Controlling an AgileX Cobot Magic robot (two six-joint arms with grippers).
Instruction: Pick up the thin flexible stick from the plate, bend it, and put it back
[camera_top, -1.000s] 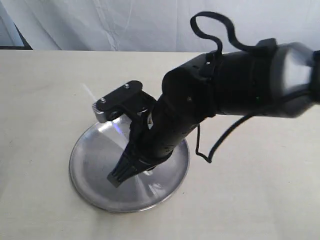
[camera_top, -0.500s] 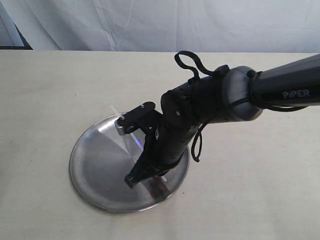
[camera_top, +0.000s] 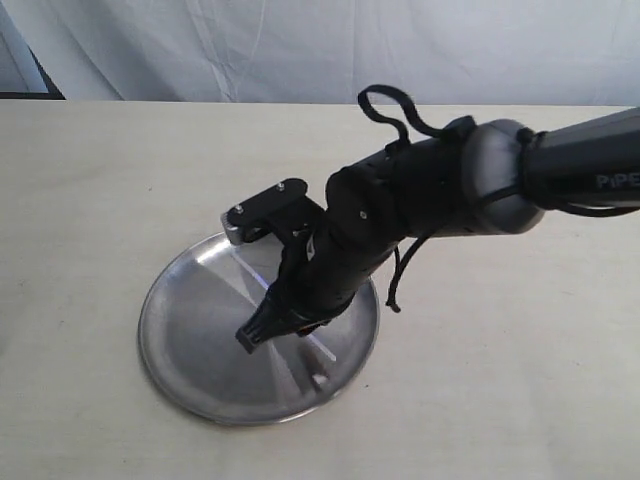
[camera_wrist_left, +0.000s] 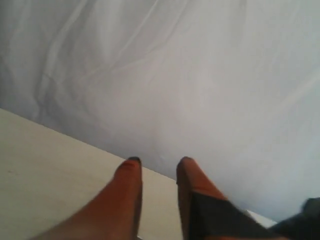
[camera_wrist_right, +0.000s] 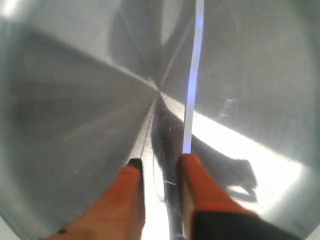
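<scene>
Shifted toward the plate's (camera_top: 185, 345) middle, the right claw (camera_wrist_right: 159, 161) hangs slightly parted, empty; the stick (camera_wrist_right: 192, 75) lies on the plate just beyond one fingertip (camera_wrist_right: 189, 166), its far end cut off. Left claw (camera_wrist_left: 157, 160), parted, faces white cloth (camera_wrist_left: 200, 75).

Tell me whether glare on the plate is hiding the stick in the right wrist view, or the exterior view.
Right wrist view: the stick reads as a bluish-white line on grey steel; blown-out glare on the plate and the shadow of the right pincer sit near its close end. Exterior view: the arm covers the middle of it.
</scene>
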